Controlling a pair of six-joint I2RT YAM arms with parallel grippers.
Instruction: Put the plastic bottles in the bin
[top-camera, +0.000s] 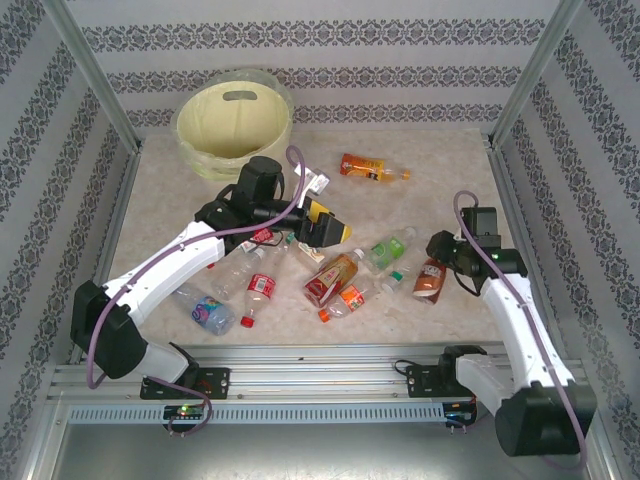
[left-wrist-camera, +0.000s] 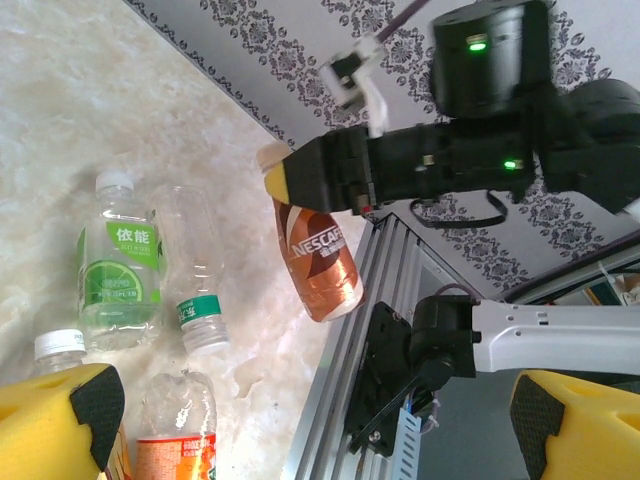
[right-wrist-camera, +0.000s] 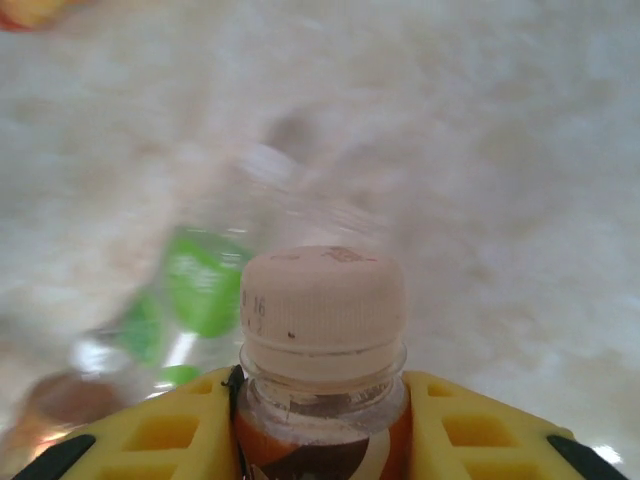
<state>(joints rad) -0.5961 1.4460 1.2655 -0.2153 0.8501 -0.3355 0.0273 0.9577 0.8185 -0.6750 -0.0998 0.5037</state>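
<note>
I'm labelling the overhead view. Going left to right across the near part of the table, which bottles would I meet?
blue-label bottle → red-label bottle → red-brown-label bottle → green-label bottle → brown coffee bottle

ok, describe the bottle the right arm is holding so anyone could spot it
Go to the table's right side, at the right gripper. The bottle clamped in it is the rightmost one. Brown coffee label and cream cap; its neighbours are clear with green.

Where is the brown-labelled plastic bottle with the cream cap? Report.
Top view, right side: the brown-labelled bottle sits clamped in the right gripper, just right of the green-labelled clear bottle.
</note>
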